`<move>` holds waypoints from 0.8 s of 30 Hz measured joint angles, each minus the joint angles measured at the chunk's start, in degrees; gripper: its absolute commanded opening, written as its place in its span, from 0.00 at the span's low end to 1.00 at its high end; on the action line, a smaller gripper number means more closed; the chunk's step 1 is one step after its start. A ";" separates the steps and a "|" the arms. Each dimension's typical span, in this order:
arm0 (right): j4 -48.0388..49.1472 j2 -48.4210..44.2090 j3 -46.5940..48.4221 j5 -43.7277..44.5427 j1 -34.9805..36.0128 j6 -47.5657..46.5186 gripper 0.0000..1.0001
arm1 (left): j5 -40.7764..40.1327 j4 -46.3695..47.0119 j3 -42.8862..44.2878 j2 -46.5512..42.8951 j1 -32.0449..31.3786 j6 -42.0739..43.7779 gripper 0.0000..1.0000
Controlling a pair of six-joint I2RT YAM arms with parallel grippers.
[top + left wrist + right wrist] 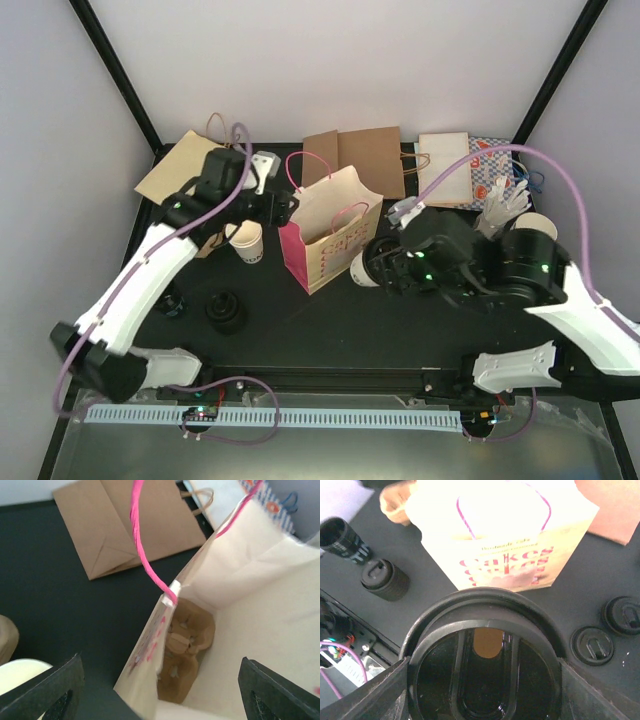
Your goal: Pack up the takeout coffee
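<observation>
The left pincer [160, 679] is standing spread wide and gripping nothing. Its two fingers are flanking the near wall of the cream bag [260, 595] at the bag's open mouth. A pink handle [145, 555] is arching up just ahead of the fingers. A brown cup tray [182, 645] is lying at the bottom of the bag.

The paper cup [248, 240] is standing upright on the desk [300, 310], outside the bag. It is sitting just left of the bag and beside the left arm. Its cream rim is showing in the lower left corner of the left wrist view.

The right pincer [482, 680] is hovering on the right side of the bag. A black lid [482, 605] is filling the gap between its fingers. The pincer appears to be pinching that lid, though the contact points are falling at the frame edges. Beyond the lid, the printed face of the bag is facing the right wrist camera.

Spare lids [385, 577] are lying on the desk to either side of the bag. Flat brown bags [365, 155] are lying along the far edge of the desk.
</observation>
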 measured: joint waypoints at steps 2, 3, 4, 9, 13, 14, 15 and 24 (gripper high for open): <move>-0.52 -0.81 2.38 0.07 -0.26 -0.74 0.67 | 2.29 0.04 0.92 4.94 0.94 1.79 0.86; -0.74 -1.09 2.99 0.13 -0.31 -0.96 0.67 | 3.26 -0.07 1.46 7.26 1.33 2.56 0.85; -1.14 -1.31 3.52 0.37 -0.39 -1.36 0.67 | 4.07 -0.07 2.03 9.25 1.68 3.21 0.84; -3.06 0.81 7.50 1.25 -0.72 -2.99 0.68 | 7.91 -0.22 4.17 15.74 2.54 6.01 0.58; -2.64 5.38 17.90 0.81 -0.72 -5.57 0.68 | 11.37 -0.70 7.32 18.88 2.69 8.33 0.34; -2.23 6.14 20.31 0.59 -0.72 -6.49 0.68 | 12.17 -0.83 8.22 19.50 2.69 8.81 0.29; -1.92 6.56 21.70 0.33 -0.72 -7.13 0.68 | 12.74 -0.85 8.79 19.91 2.69 9.35 0.24; 5.55 9.86 28.76 1.73 -0.74 -13.84 0.65 | 16.24 -1.40 9.38 19.15 2.64 13.00 0.02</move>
